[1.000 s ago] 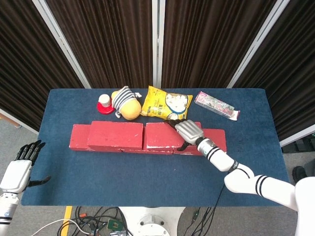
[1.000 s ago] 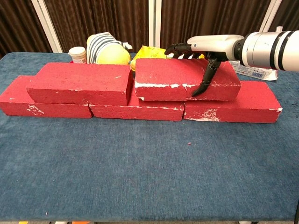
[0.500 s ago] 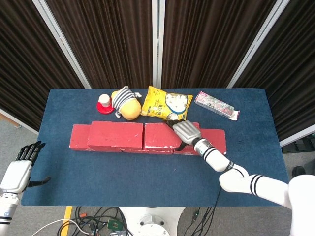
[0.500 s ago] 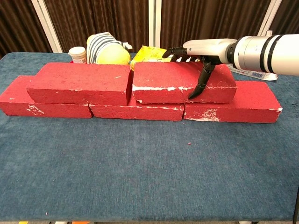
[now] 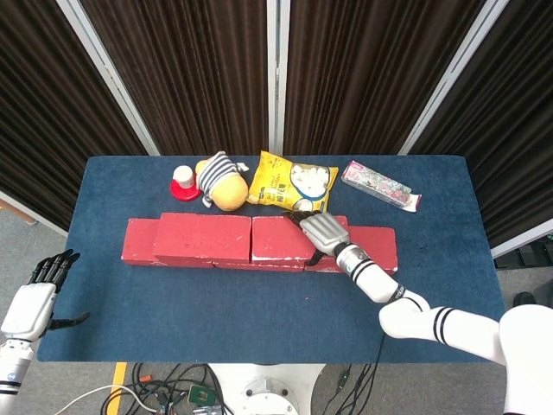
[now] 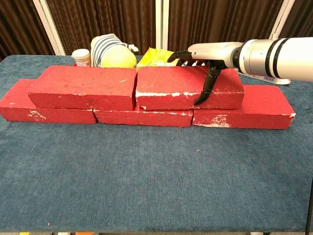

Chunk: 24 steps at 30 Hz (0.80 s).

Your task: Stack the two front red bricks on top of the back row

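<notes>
Since the last two frames the right upper brick [image 6: 188,88] has slid left along the top of the back row [image 6: 146,116]. Its left end now butts against the left upper brick [image 6: 83,88]; a moment ago a gap and a slight tilt showed between them. The brick now sits flat and level with its neighbour.

Judgement: both front bricks appear to be on the back row, so the stacking looks essentially done. What is left is probably releasing and pulling the arm back.

Right hand [image 6: 205,56] lies over the top of the right upper brick, toward its right end. Thumb hangs down the front face; the other fingers [image 6: 180,55] reach across the top toward the far edge. It clasps the brick front to back. In the head view the same hand [image 5: 321,232] covers the brick's right half.

Left hand [image 5: 34,298] hangs off the table's left near corner, fingers spread, holding nothing, well apart from the bricks.

The stack runs across the middle of the table [image 6: 146,186], parallel to the near edge. Behind it, along the far edge: a striped stuffed toy [image 6: 111,50], a yellow snack bag [image 5: 289,181], a flat box [image 5: 380,186].
</notes>
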Each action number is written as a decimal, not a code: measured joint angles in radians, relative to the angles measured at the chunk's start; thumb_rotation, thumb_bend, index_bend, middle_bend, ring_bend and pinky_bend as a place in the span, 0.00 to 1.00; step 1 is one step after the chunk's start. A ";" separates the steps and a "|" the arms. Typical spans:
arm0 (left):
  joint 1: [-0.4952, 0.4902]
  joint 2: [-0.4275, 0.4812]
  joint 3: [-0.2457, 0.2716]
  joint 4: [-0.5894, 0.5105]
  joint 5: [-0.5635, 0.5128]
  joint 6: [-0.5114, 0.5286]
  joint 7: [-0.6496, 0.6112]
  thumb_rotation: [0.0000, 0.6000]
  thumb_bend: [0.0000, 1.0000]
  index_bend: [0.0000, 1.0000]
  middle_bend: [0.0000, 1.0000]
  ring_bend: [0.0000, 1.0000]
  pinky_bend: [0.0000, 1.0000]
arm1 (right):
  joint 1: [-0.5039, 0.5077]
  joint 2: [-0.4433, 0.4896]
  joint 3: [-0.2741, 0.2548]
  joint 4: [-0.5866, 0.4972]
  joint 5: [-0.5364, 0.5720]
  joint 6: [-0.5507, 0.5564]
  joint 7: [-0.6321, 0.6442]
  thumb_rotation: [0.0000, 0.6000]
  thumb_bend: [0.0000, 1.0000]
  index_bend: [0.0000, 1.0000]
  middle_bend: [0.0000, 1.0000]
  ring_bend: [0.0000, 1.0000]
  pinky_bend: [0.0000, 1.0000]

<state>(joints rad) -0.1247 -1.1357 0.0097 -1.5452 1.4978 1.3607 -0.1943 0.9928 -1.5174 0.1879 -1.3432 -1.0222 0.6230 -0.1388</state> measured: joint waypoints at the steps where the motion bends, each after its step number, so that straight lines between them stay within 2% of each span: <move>1: 0.000 0.000 0.000 0.001 0.000 -0.001 -0.003 1.00 0.09 0.03 0.00 0.00 0.00 | 0.002 0.000 0.000 -0.003 0.005 0.003 -0.005 1.00 0.05 0.00 0.21 0.20 0.25; 24: -0.003 0.005 0.010 0.007 -0.001 -0.018 -0.026 1.00 0.09 0.03 0.00 0.00 0.00 | 0.025 -0.009 -0.010 -0.012 0.075 0.014 -0.049 1.00 0.05 0.00 0.20 0.19 0.25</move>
<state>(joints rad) -0.1273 -1.1308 0.0197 -1.5386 1.4964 1.3428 -0.2199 1.0179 -1.5262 0.1782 -1.3555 -0.9474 0.6366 -0.1883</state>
